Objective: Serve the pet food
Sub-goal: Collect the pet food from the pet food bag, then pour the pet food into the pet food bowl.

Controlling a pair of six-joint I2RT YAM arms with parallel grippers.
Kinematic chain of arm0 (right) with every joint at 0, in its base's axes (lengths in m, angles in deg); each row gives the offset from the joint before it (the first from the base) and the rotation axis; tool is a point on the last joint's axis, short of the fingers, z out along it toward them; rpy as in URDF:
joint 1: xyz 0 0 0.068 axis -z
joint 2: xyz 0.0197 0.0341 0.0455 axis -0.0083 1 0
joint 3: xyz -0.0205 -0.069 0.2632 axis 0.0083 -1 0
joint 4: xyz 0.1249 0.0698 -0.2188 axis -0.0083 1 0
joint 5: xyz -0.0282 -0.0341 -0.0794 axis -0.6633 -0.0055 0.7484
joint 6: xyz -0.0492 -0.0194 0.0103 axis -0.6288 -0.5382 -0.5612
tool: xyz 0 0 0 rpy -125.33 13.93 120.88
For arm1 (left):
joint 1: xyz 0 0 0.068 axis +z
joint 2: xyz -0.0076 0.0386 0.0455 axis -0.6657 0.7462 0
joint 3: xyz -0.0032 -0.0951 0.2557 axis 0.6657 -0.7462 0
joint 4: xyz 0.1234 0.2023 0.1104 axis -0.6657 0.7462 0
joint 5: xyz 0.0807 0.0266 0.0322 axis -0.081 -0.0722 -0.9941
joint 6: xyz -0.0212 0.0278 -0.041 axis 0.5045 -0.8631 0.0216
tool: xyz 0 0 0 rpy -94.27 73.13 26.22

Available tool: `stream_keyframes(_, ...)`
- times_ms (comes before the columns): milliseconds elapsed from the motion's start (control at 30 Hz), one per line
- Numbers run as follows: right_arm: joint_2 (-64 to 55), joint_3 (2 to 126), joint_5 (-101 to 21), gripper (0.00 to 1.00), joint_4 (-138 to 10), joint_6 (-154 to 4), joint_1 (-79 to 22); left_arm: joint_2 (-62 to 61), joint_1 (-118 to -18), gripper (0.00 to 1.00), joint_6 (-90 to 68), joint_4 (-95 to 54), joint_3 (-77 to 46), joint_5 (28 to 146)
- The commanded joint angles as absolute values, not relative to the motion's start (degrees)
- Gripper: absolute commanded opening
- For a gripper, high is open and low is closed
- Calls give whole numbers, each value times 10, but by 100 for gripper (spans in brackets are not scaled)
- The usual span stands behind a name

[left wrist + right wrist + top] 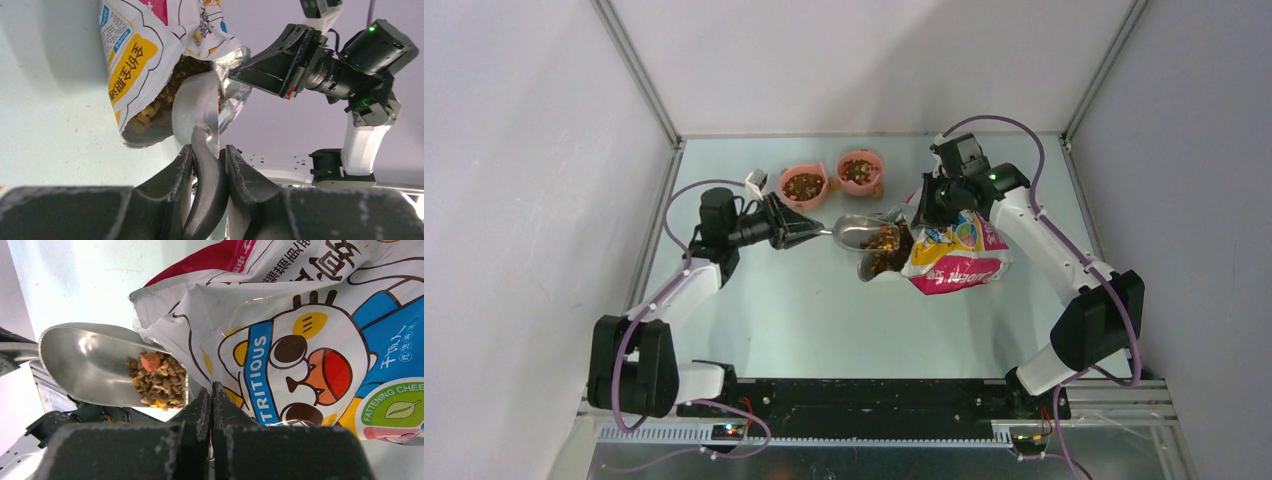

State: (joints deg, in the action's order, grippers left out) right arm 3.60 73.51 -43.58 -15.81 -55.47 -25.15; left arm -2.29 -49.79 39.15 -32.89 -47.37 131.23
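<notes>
Left fingers point(172, 175) clamp the scoop point(197, 107) handle, right fingers point(227, 410) pinch shut on the bag point(300, 340) rim; pet food point(157, 380) sits in the scoop beyond the left fingers, best withdrawn level, slow, untilted.

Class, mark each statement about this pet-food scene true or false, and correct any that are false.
1. The left gripper grips the scoop by its handle. True.
2. The scoop is empty. False: a small heap of pet food sits at its front edge.
3. Both pink bowls already contain pet food. True.
4. The right gripper hangs open, clear of the bag. False: it is shut on the bag's edge beside the opening.
5. The bag stands upright. False: it lies on its side, with its mouth facing the scoop.
</notes>
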Motion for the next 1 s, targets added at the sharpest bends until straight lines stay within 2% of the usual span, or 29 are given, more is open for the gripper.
stream_keyframes(0,41,768,-401,0,-214,-548,-235,-61,-473,0,413,-358,-452,1360)
stream_keyframes(300,51,743,-398,0,-244,-550,-217,-71,-440,0,347,-228,-351,1386)
stream_keyframes(467,46,714,-400,0,-261,-547,-206,-46,-420,0,374,-243,-304,1363)
stream_keyframes(633,48,706,-403,0,-266,-546,-197,2,-419,0,457,-356,-293,1337)
stream_keyframes(967,51,704,-417,0,-278,-553,-181,126,-419,0,419,-339,-204,1232)
